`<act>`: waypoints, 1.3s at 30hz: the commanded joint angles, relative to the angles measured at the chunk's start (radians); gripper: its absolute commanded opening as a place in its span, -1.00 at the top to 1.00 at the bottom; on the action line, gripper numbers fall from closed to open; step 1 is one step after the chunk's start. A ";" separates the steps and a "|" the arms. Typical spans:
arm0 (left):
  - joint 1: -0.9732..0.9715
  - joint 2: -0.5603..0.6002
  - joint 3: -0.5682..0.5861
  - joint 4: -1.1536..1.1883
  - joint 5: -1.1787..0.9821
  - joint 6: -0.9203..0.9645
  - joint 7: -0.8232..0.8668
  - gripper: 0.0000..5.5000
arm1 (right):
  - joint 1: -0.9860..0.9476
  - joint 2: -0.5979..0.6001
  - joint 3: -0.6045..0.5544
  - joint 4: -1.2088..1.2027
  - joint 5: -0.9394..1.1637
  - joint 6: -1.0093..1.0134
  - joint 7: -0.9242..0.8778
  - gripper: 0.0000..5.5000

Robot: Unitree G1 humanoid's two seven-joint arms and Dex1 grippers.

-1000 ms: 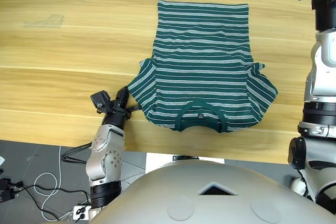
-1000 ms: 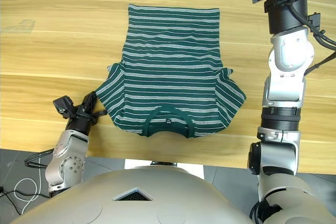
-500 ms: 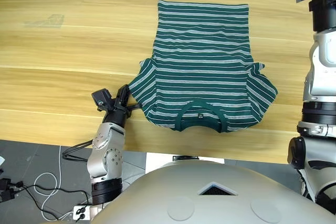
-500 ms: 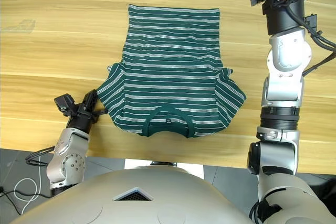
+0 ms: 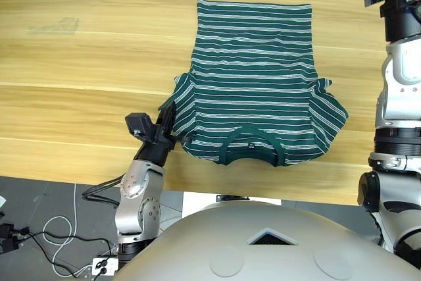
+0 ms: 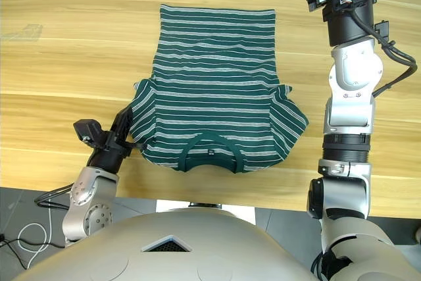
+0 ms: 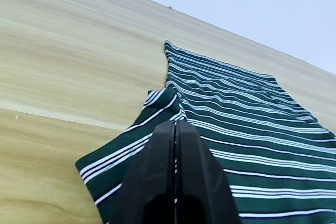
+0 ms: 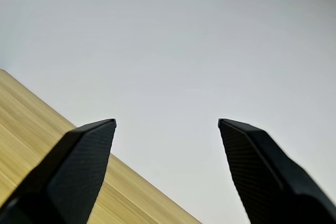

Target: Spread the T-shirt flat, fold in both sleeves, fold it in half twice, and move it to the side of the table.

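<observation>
On the wooden table (image 5: 99, 64) the striped T-shirt (image 5: 253, 83) lies flat, collar toward the robot. The left gripper (image 7: 176, 124), jaws pressed together, sits at the shirt's left sleeve (image 5: 179, 99). The right gripper (image 8: 167, 123), jaws spread, hangs well apart from the shirt, off to its right.

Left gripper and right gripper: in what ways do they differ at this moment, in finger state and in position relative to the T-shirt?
The left gripper has its fingers pressed together; the right gripper has them wide apart. The left gripper is at the left sleeve of the T-shirt, near the front edge of the table; the right gripper is off to the far right, clear of the cloth. Both have black fingers.
</observation>
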 commanded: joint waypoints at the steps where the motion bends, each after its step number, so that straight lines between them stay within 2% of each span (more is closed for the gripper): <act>1: -0.006 0.002 0.023 0.045 0.022 -0.002 0.025 0.89 | 0.001 0.003 0.001 0.010 -0.004 0.006 -0.001 -0.32; 12: 0.021 0.007 0.082 0.005 -0.064 -0.004 -0.022 0.27 | 0.000 -0.001 0.004 0.017 -0.005 0.004 0.004 -0.32; 14: 0.016 -0.007 0.111 0.023 -0.102 0.018 -0.012 0.21 | 0.000 -0.001 0.006 0.016 -0.006 0.005 0.005 -0.32; 19: -0.006 -0.037 0.165 0.046 -0.200 0.096 0.033 0.21 | 0.004 -0.001 0.007 0.012 -0.010 0.005 0.002 -0.32; 28: -0.023 -0.044 0.136 0.064 -0.222 0.208 0.053 0.21 | 0.010 -0.001 0.008 0.011 -0.014 0.002 -0.003 -0.32; 39: -0.087 -0.058 0.185 0.205 -0.164 0.170 0.084 0.21 | 0.010 -0.008 -0.002 0.014 -0.004 -0.002 0.001 -0.32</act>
